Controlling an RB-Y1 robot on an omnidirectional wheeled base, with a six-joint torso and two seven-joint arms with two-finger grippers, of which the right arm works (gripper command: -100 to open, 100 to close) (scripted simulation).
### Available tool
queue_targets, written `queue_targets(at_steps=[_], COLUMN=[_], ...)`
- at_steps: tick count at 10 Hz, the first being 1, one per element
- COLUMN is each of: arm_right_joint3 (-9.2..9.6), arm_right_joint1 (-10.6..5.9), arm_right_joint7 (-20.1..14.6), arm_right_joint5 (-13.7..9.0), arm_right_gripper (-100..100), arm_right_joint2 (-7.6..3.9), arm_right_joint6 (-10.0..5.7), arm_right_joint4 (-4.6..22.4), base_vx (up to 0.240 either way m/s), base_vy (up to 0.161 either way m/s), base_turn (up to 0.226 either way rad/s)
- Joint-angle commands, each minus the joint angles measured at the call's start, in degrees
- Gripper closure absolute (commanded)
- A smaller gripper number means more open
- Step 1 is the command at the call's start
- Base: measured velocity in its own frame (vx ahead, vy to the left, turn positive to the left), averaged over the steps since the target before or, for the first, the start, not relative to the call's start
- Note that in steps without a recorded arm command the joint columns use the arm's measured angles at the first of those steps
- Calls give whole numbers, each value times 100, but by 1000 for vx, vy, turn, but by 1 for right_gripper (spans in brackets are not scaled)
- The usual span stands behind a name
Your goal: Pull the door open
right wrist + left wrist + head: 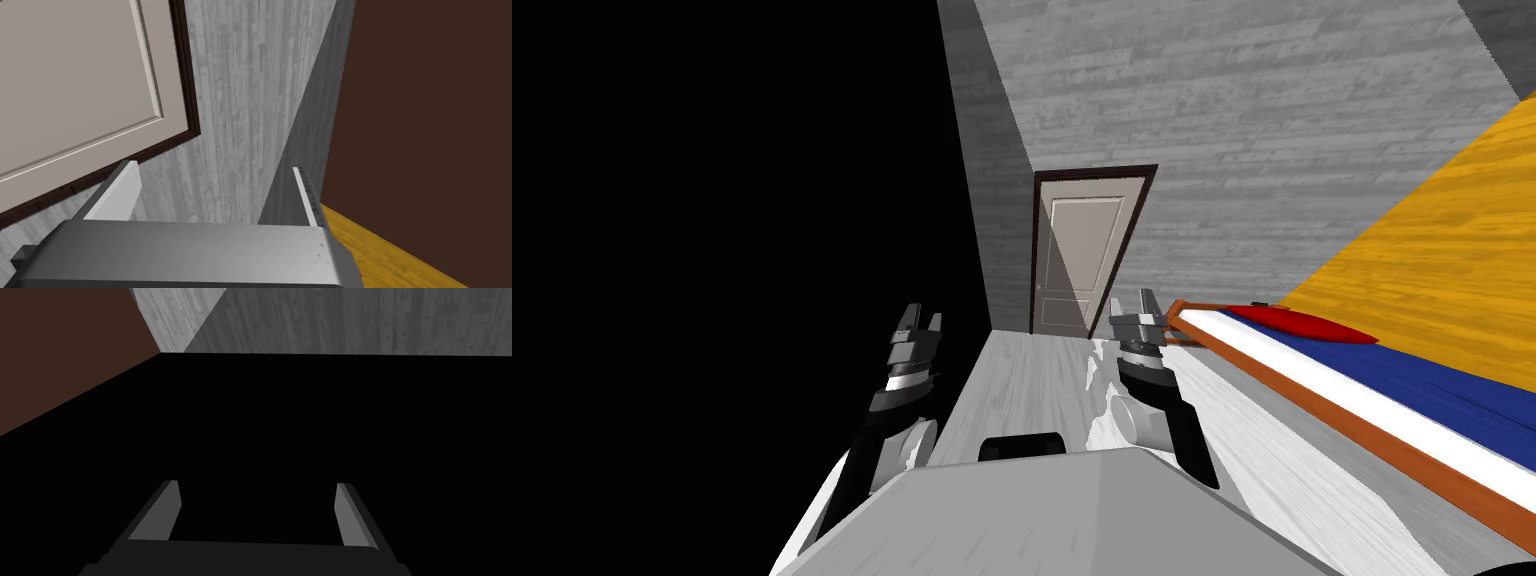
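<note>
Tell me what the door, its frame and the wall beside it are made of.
Door: pale beige, smooth, matte, with raised panels; perhaps painted wood, no grain shows. Frame: plain dark brown; material unclear. Wall: grey with plank lines and grain, likely weathered boards.

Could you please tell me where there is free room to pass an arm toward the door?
The floor strip between the black area and the bed runs free up to the door. It is tight on the right: the open right gripper sits close to the bed's corner, near the red pillow. The open left gripper borders a black area.
</note>
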Motion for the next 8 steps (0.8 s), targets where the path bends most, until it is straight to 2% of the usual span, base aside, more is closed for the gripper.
queue_targets(at_steps=[1, 8], arm_right_joint3=[6, 31], arm_right_joint1=[-54, -299], arm_right_joint7=[-127, -709], arm_right_joint5=[-83, -460], arm_right_gripper=[-100, -100], arm_right_joint2=[-53, -236], arm_right_joint6=[-49, -275], arm_right_joint4=[184, 1025], base_vx=[69, 124], base_vy=[-1, -8], base_turn=[48, 59])
